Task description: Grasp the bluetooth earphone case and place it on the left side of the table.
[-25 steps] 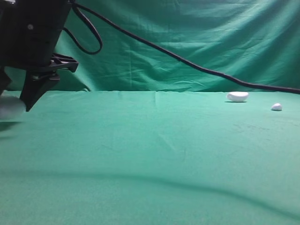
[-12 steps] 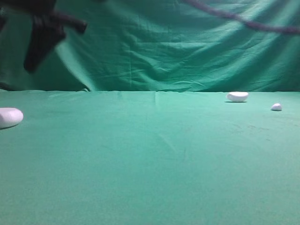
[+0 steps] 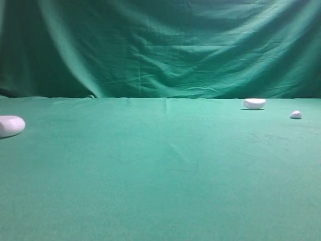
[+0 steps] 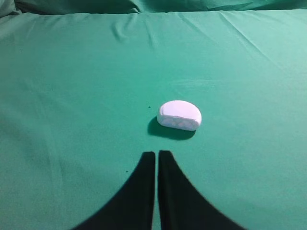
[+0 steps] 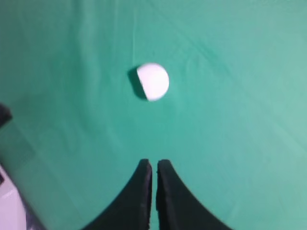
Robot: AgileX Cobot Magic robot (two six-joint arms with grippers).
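Observation:
The bluetooth earphone case (image 3: 9, 125), white and rounded, lies free on the green table (image 3: 160, 165) at the far left edge of the exterior view. Neither gripper shows in that view. In the left wrist view the case (image 4: 179, 115) rests a short way ahead of my left gripper (image 4: 157, 152), which is shut and empty. In the right wrist view my right gripper (image 5: 154, 162) is shut on nothing. A blurred white rounded object (image 5: 152, 81), apparently the case, lies well ahead of it.
A white half-moon piece (image 3: 254, 103) and a tiny white pebble-like piece (image 3: 296, 114) lie at the back right. The green backdrop (image 3: 160, 45) hangs behind the table. A pale grey blur (image 5: 9, 201) fills the right wrist view's bottom left corner.
The right gripper, low by the case at the far left a second ago, rose, shut and left the exterior view along with its cable. The case stays where it lay.

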